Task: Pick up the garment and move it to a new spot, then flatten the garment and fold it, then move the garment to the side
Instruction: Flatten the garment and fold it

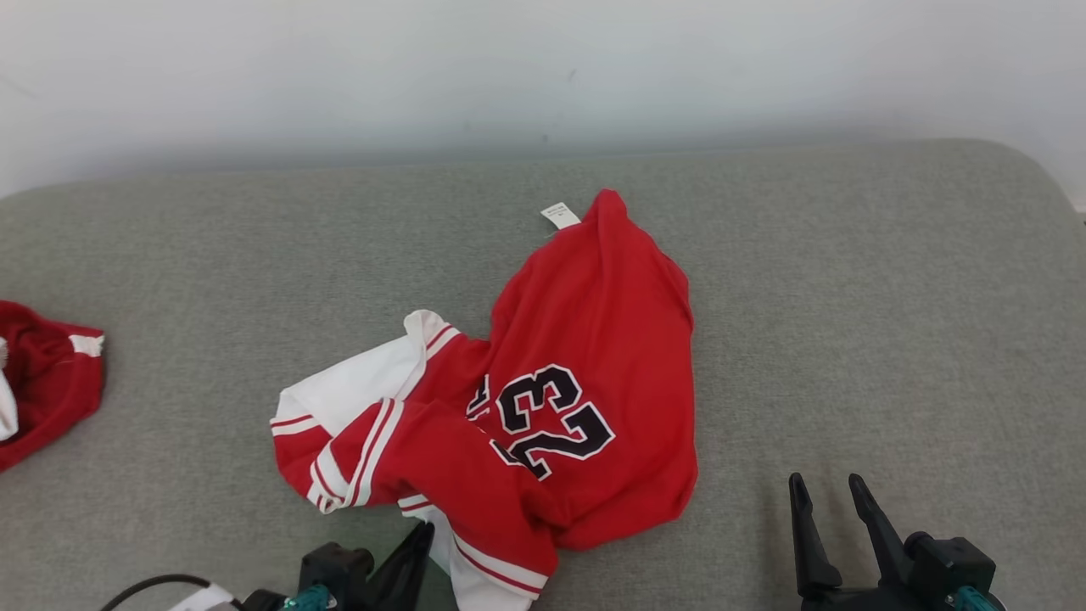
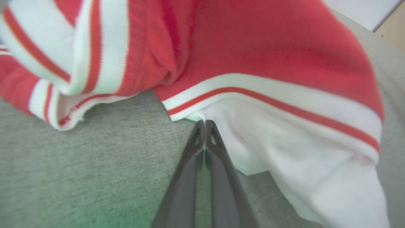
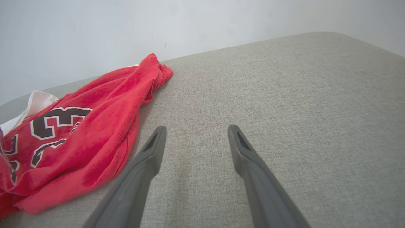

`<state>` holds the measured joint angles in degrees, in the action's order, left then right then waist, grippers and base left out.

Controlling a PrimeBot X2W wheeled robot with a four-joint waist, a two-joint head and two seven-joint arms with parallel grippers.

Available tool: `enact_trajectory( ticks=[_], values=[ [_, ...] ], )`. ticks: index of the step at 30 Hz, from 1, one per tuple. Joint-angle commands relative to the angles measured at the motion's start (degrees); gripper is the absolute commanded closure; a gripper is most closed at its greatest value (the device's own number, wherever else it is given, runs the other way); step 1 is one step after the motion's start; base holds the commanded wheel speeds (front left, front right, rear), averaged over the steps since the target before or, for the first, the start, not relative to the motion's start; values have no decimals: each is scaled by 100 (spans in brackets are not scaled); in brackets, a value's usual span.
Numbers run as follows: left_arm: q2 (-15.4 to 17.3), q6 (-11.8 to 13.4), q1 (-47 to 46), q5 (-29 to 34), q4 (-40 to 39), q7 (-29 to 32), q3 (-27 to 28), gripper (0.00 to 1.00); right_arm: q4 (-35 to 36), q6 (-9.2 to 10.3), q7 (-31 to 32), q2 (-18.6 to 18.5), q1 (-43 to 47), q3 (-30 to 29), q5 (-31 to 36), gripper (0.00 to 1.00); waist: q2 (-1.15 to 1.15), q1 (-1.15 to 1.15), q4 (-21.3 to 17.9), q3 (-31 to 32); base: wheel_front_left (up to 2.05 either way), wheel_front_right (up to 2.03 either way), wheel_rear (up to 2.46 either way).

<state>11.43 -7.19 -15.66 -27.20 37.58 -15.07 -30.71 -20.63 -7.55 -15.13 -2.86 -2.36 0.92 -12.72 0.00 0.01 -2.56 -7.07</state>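
1. My left fingers [image 2: 205,124] are pressed shut, tips against the white hem of the crumpled red-and-white knit jersey [image 1: 585,339]. I cannot tell whether cloth is pinched.
2. It spreads toward 12 o'clock from them, its long axis running 7 to 1.
3. My right fingers [image 1: 823,485] gape empty, farther off, with the jersey at 10 o'clock.
4. A grey woven cushion [image 1: 891,297] lies beneath, and a pale wall [image 1: 543,68] stands beyond.

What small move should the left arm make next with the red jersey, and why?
Probably lift the left gripper a little. Its fingers are shut right at the white edge of the red jersey, which lies crumpled on the grey cushion; whether cloth is caught is unclear. A short lift would likely show it. The right gripper is open, apart from the jersey.
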Motion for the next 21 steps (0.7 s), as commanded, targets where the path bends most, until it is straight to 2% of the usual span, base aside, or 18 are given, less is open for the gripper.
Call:
enact_trajectory(
  ticks=[1, 12, 17, 21],
  values=[
    [42, -36, -8, 44, -34, -11, 22, 100, 22, 14, -2, -4, 18, -14, -24, 0, 0, -1, 73, 54, 0, 0, 0],
    [315, 33, 707, 151, -945, -14, 344, 100, -43, 14, -2, -3, 115, 93, -122, 0, 0, -1, 476, 302, 0, 0, 0],
    [537, 277, 1164, 166, -1540, -2, 478, 100, -35, 14, -2, -2, 220, 27, -126, 0, 0, -1, 552, 357, 0, 0, 0],
    [797, 549, 1605, 131, -2297, 263, 583, 100, -45, 14, -2, -7, 275, -51, -117, 0, 0, -1, 614, 373, 0, 0, 0]
  ],
)
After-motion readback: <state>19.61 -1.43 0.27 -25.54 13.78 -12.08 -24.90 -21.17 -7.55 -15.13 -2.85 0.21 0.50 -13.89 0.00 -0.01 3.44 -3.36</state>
